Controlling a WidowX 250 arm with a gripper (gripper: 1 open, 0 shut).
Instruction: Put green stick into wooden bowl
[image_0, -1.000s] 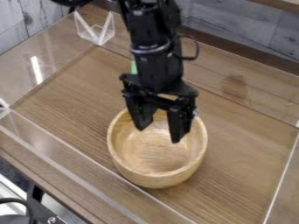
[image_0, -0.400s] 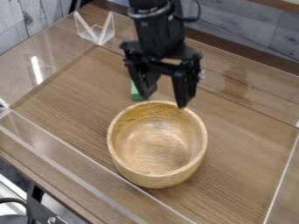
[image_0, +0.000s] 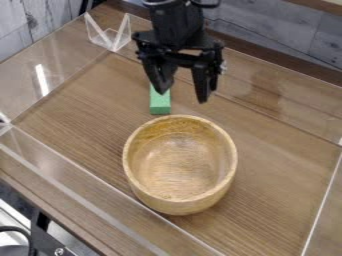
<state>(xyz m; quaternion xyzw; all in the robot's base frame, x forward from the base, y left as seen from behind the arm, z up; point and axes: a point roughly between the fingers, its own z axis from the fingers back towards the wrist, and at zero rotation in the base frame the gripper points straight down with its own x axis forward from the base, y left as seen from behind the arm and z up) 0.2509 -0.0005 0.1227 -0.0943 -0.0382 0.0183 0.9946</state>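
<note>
Fingers (image_0: 160, 84) spread wide, empty, above green stick (image_0: 159, 99) beside wooden bowl (image_0: 181, 163); risk of clipping bowl's rim, nudging stick.

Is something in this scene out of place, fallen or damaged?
Nothing looks damaged or spilled. The wooden bowl stands upright and empty. The green stick lies on the table behind it, partly hidden by the gripper, whose jaws are open.
</note>
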